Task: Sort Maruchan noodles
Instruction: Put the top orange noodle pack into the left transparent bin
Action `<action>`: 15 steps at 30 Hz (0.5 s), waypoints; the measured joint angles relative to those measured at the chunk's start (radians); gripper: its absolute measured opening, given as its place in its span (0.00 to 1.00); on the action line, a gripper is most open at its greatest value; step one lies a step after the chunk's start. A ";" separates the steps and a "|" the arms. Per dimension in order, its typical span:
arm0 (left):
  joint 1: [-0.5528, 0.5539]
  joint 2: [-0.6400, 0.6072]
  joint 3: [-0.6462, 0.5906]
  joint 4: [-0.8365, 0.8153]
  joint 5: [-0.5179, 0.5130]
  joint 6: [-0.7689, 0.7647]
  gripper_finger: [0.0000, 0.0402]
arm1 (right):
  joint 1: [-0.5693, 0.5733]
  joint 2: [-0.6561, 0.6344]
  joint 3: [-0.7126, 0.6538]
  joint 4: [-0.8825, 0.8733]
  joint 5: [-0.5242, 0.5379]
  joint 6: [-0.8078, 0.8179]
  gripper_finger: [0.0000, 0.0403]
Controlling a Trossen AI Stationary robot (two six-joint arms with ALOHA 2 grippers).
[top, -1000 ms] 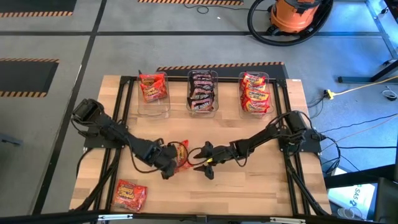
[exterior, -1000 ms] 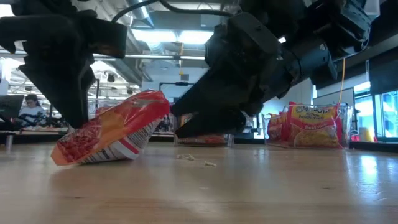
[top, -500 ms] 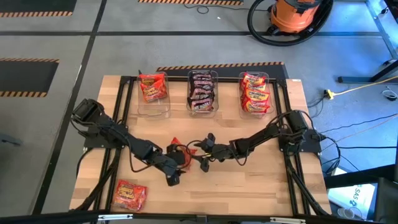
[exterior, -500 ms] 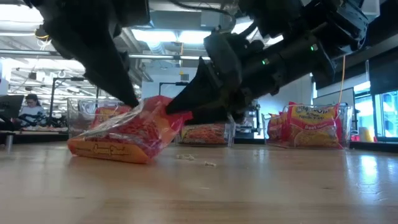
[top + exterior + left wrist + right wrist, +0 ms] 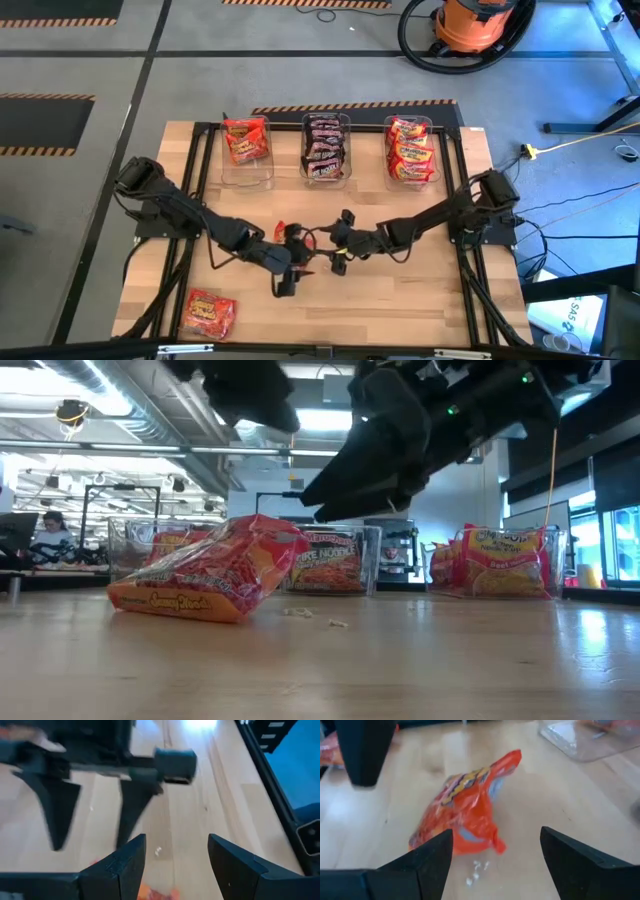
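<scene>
Between the grippers: a crinkly orange-red plastic noodle packet [image 5: 465, 805] lies on the pale wooden table [image 5: 400, 300], puffed up and tilted, held by nobody.
Left gripper [image 5: 285, 270]: its two dark fingers stand wide apart and hold nothing; it is lifted just off the packet.
Right gripper [image 5: 338, 245]: its fingers are spread wide too and hold nothing; the packet sits just in front of them.
How the packet will handle: I think it is very light, with slippery, floppy wrap and a hard, dry noodle block inside that breaks easily. Little white crumbs [image 5: 476, 870] already lie beside it.
Where to hold it: I would pinch across the flat middle, gently, not by the thin sealed end, which could slip or tear.
Near the left arm, at the table's front corner: one more orange-red packet [image 5: 208, 314] waits by itself.
Past both grippers, far side of the table: three clear plastic bins in a row.
Left clear bin [image 5: 228, 172]: a couple of orange-red packets.
Middle clear bin [image 5: 326, 178]: dark maroon packets stacked up.
Right clear bin [image 5: 436, 128]: red and yellow packets stacked up.
</scene>
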 joint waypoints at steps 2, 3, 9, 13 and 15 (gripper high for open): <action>0.003 0.000 0.006 0.016 -0.014 0.023 0.51 | 0.014 0.000 0.000 -0.028 0.002 0.007 0.69; 0.005 0.000 0.009 0.023 -0.028 0.038 0.51 | 0.021 0.000 0.000 -0.043 0.012 0.008 0.69; 0.022 0.000 0.032 0.047 -0.090 0.058 0.51 | 0.059 0.000 -0.014 -0.054 0.083 0.009 0.69; 0.052 0.000 0.032 0.042 -0.079 0.032 0.53 | 0.065 0.000 -0.014 -0.057 0.087 0.009 0.69; 0.075 0.000 0.033 0.012 -0.079 0.003 0.56 | 0.065 0.000 -0.014 -0.062 0.087 0.011 0.69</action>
